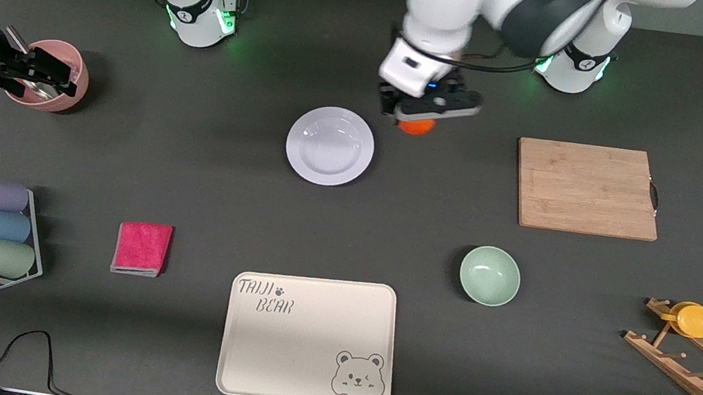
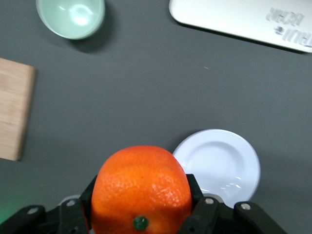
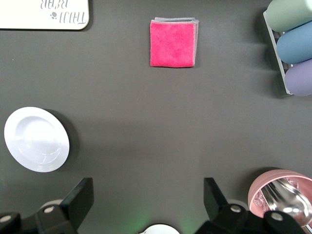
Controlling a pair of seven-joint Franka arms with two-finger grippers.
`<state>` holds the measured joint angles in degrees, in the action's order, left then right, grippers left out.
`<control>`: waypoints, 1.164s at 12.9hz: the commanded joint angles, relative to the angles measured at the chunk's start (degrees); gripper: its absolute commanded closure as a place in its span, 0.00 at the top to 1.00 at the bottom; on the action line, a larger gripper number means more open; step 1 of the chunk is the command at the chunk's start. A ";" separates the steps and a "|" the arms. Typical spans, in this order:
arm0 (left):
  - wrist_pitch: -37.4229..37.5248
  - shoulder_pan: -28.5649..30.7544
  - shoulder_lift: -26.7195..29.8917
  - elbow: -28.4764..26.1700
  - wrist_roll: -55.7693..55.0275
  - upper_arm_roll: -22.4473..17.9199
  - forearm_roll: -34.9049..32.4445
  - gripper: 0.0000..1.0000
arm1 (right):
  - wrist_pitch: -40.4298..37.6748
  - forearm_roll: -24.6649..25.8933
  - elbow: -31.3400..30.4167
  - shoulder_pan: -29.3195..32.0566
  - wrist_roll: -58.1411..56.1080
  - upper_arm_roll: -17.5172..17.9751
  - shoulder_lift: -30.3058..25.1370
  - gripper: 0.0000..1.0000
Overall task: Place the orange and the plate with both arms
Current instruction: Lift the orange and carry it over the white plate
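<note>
Left claw (image 1: pixel 416 118): clamped on the orange (image 1: pixel 416 127), carried in the air over bare worktop (image 1: pixel 186 187) just beside the plate, toward the left arm's end; the left wrist view shows the fruit wedged between both fingers (image 2: pixel 204 209).
Orange: lifted, not set down anywhere yet.
Plate (image 1: pixel 330 145): lies flat on the worktop near the middle, well empty, untouched by either claw.
Right claw (image 1: pixel 39 74): fingers spread wide, holding nothing, over the pink cup (image 1: pixel 56 77) at the right arm's end; well apart from the plate; this arm appears to wait.
Done so far: orange picked up, by the look of it.
Left to do: orange to be placed, probably on the plate.
Destination: probably the plate; bear tray (image 1: pixel 309 338) and cutting board (image 1: pixel 586 189) both lie bare.
</note>
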<state>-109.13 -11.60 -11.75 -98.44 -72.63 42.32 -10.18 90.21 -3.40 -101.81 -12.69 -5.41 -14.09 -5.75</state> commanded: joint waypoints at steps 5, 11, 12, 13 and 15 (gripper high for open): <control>0.51 -20.11 -24.70 15.82 -19.20 -2.14 -17.14 0.52 | 1.37 -1.17 -1.29 -0.32 -1.18 -0.85 -0.23 1.00; -11.35 -31.37 -32.62 14.68 -20.27 -14.54 -17.77 0.52 | 3.65 -1.17 -3.39 -0.32 -1.18 -0.94 -0.31 1.00; -12.32 -32.16 -33.59 14.59 -20.27 -15.68 -18.03 0.52 | 3.92 -1.17 -3.83 -0.32 -1.18 -0.94 -0.40 1.00; -13.29 -32.34 -34.47 14.42 -20.18 -15.95 -18.29 0.52 | 4.01 -1.17 -4.01 -0.32 -1.18 -0.94 -0.40 1.00; -14.96 -32.52 -35.97 14.33 -20.18 -16.04 -18.56 0.52 | 4.09 -1.17 -4.01 -0.32 -1.18 -0.94 -0.49 1.00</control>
<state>-123.32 -42.73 -46.56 -85.58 -91.79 27.33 -27.51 93.51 -3.45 -105.27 -12.70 -5.42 -14.51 -5.65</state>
